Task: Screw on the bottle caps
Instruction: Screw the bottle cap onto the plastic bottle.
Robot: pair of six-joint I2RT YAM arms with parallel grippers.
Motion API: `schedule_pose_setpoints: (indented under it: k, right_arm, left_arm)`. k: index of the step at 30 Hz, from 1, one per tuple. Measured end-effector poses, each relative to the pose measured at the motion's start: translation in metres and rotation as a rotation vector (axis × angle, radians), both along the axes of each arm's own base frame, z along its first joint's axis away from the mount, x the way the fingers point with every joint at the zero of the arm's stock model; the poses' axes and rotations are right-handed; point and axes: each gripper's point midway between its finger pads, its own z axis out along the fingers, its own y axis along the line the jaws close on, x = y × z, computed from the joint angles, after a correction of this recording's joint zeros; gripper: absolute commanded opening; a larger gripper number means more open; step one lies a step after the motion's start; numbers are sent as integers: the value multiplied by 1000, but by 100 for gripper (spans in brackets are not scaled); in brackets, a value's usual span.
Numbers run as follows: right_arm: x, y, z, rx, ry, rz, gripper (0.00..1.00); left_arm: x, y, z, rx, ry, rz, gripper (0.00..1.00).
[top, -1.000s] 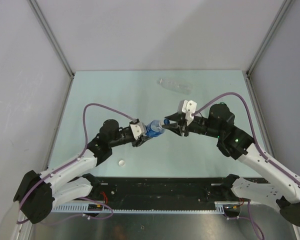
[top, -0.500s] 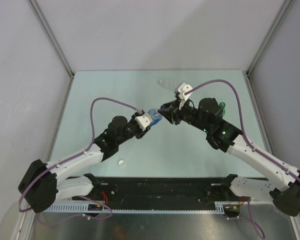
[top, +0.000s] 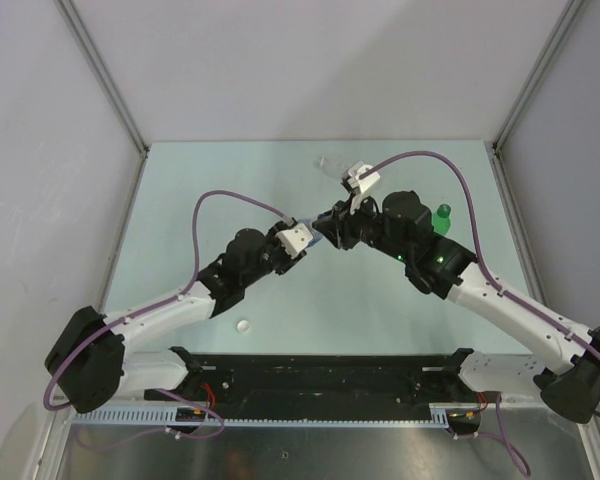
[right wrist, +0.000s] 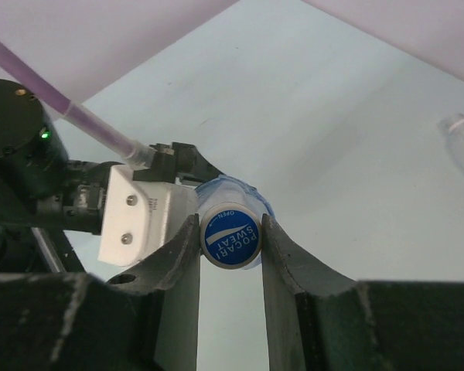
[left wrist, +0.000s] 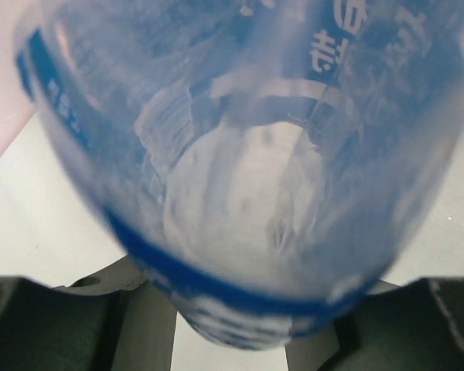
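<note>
Left tool [left wrist: 232,328] has its jaws about halfway apart, clamped on the body of the clear plastic bottle with a blue label [left wrist: 240,193], held in the air over the middle of the pale green surface [top: 180,200]. Right tool [right wrist: 230,232] meets it head-on, jaws narrower, pinching the round blue-topped cap [right wrist: 230,241] at that bottle's mouth. By the far edge lies the clear unlabelled plastic bottle [top: 332,164]. The translucent green plastic bottle [top: 442,213] peeks out behind the right arm, toward the right edge. A small white round cap [top: 244,325] rests by the near edge, left side.
</note>
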Motion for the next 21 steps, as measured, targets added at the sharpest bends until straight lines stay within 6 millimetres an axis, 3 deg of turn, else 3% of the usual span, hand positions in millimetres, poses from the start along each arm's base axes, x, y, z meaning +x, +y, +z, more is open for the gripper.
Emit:
schedule_pose_setpoints:
  k: [6, 14, 21]
  right_arm:
    - [8, -3, -5, -22, 7, -49, 0]
    - [-4, 3, -10, -31, 29, 84, 0]
    - [-11, 2, -16, -53, 47, 146, 5]
  left_arm:
    - [-12, 2, -3, -18, 45, -21, 0]
    - [-41, 9, -4, -68, 74, -84, 0]
    - [-48, 11, -7, -64, 88, -99, 0]
